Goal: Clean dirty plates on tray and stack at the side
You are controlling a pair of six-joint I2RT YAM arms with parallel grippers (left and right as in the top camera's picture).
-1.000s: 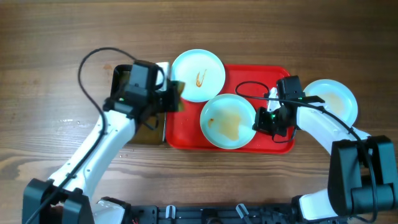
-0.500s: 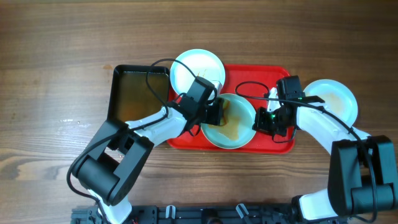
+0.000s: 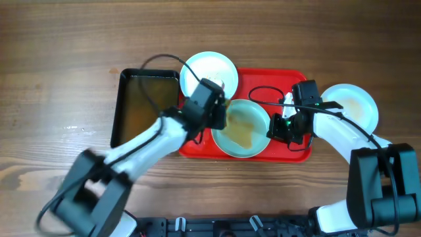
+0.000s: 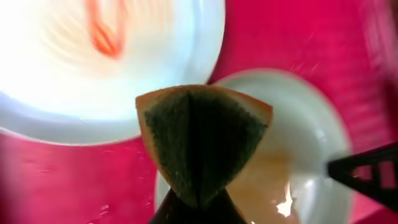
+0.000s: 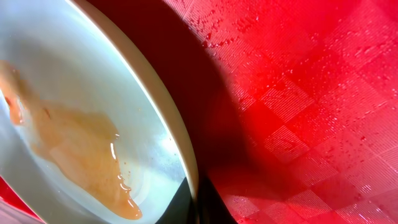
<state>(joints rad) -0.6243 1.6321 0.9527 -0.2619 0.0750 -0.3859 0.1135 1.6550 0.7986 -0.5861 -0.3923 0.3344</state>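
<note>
Wood-grain table (image 3: 52, 52) runs under everything. At its left stands a black tray (image 3: 119, 99) of brownish liquid. Beside it the left arm, blurred, reaches over the red tray (image 3: 296, 82), which sits mid-table. The left gripper (image 3: 220, 115) is pinched tight on a folded sponge (image 4: 202, 140), dark-faced with an orange edge, above the place where two plates meet; whether it touches either I cannot tell. The back plate (image 3: 207, 69), streaked orange, overlaps the red tray's far left corner. The middle plate (image 3: 247, 135) lies on the red tray with a brown smear pooled inside. The right gripper (image 3: 279, 130) is closed on that plate's right rim. The right-hand plate (image 3: 352, 105), smeared too, rests on the table just beyond the red tray.
</note>
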